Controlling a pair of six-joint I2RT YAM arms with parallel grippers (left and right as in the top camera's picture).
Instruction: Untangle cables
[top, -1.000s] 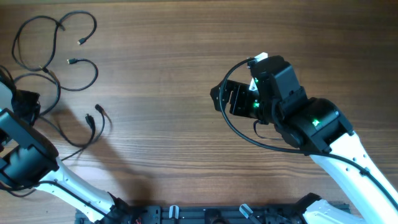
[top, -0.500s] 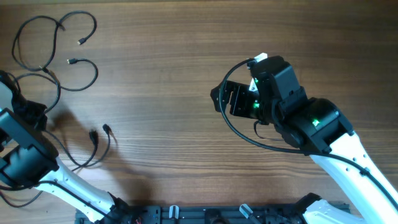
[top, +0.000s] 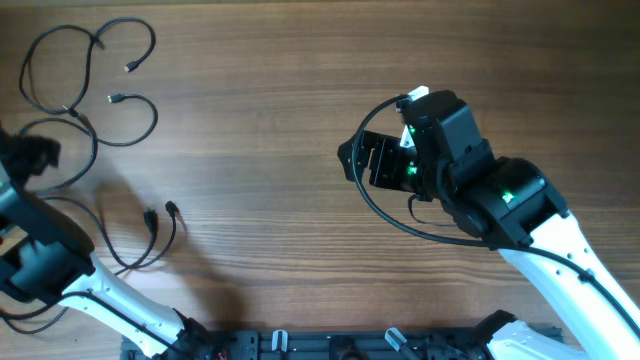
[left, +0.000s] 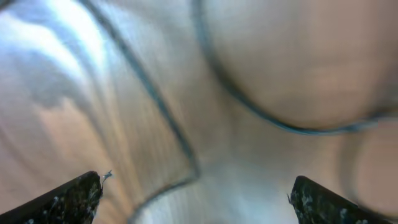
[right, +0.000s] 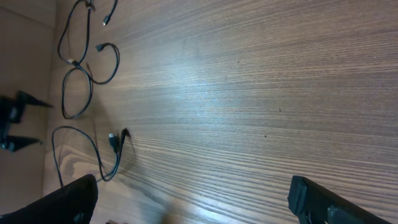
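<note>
Several thin black cables lie on the left of the wooden table. Two linked loops (top: 90, 60) sit at the far left, and a third loop (top: 135, 120) lies below them. One cable (top: 140, 262) curves near the front and its two plug ends (top: 160, 212) lie side by side. My left gripper (top: 30, 155) hovers open beside the loops with nothing between its fingers (left: 68, 199). Its wrist view is blurred and shows cable strands (left: 168, 124) below. My right gripper (top: 355, 160) stands open over the middle of the table, far from the cables (right: 93, 155).
The left arm's white link (top: 100, 290) runs along the front left edge. A thick black wire (top: 390, 215) loops beside the right arm. In the right wrist view, bare wood (right: 261, 93) stretches between the right fingers (right: 336, 199) and the cables.
My left gripper has gone from shut to wide open and let go of a cable. That cable's plug ends slid toward the front. The gripper then rose almost straight up. The right arm stayed still.
</note>
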